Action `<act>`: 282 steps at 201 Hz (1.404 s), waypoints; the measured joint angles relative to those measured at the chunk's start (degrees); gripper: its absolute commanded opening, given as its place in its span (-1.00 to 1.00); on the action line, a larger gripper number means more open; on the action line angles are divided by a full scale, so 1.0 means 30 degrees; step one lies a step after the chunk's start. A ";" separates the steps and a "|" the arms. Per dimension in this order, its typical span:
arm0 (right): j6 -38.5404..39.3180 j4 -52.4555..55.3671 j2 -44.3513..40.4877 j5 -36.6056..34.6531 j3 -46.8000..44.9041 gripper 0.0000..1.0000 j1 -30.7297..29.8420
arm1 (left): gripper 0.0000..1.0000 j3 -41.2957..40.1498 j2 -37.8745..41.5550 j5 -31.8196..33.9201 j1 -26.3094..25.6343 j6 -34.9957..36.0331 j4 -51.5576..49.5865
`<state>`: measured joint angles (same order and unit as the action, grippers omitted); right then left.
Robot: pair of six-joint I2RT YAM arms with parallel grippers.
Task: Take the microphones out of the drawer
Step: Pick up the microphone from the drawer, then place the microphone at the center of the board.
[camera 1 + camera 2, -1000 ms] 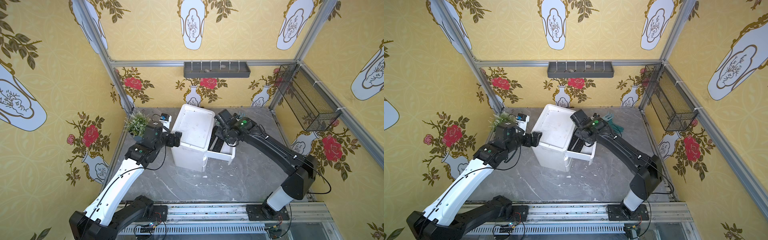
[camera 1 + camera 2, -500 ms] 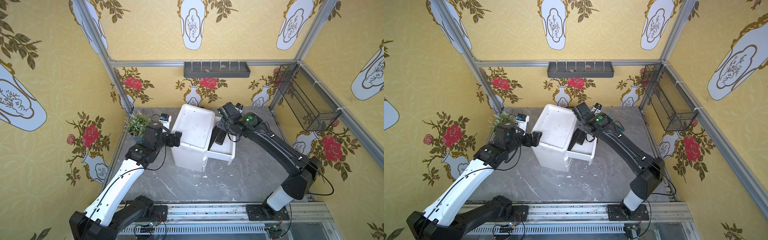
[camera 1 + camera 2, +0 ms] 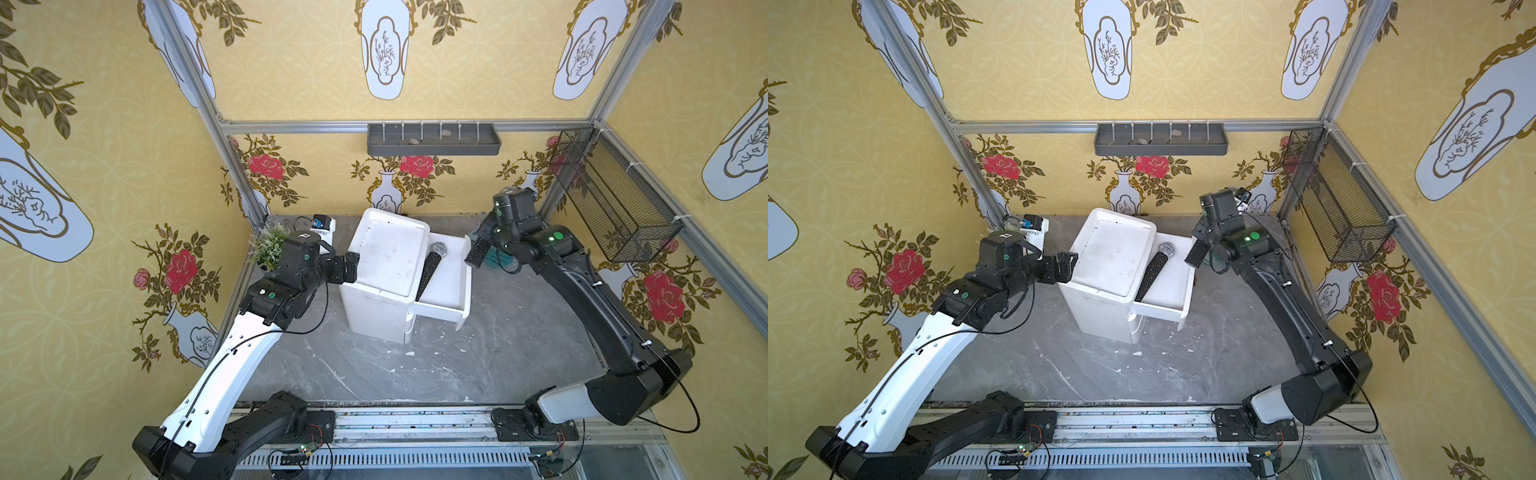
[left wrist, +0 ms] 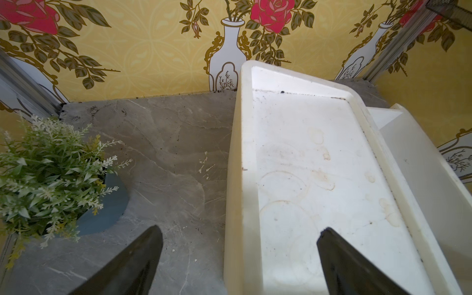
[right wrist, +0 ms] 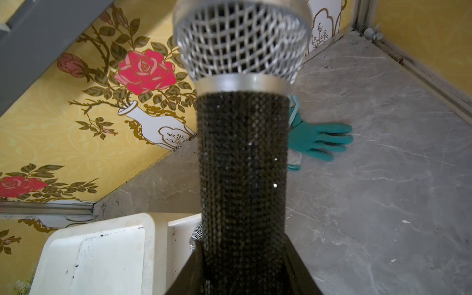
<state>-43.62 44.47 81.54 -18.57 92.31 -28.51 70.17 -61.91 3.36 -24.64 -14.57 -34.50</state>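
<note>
Clamping microphone lengthwise, right gripper half-closed, head outward toward back wall; left gripper wide open.

Yellow patterned wallpaper covers the walls on three sides, printed with red roses, dark leafy sprigs and white vases. Silver aluminium frame bars run up the corners and across the back wall. A dark grey plastic shelf tray with dividers hangs on the back wall, and a black wire mesh basket hangs on the right-hand wall. The grey marble-patterned surface is scuffed and flecked with white crumbs. A silver metal rail lines its near edge. The light is bright and even, with soft shadows.
</note>
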 measured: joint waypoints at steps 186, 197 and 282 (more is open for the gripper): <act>0.5668 -0.5421 -0.3636 1.1999 -1.4294 -0.53 0.8262 | 1.00 0.3315 -0.2455 -0.1916 -0.3971 -0.4284 -0.2062; 0.6033 -0.5807 -0.2841 1.2247 -1.4411 -0.53 0.8233 | 1.00 0.3504 -0.2623 -0.1661 -0.4342 -0.4291 -0.2200; 0.8225 -0.7344 0.3075 0.9318 -1.2830 -0.52 0.4014 | 1.00 0.3803 -0.2747 -0.0452 -0.5151 -0.4619 -0.2936</act>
<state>-18.94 22.44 90.76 9.39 53.82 -16.47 81.58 -70.15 2.00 -40.10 -28.42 -43.31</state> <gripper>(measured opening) 0.392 0.999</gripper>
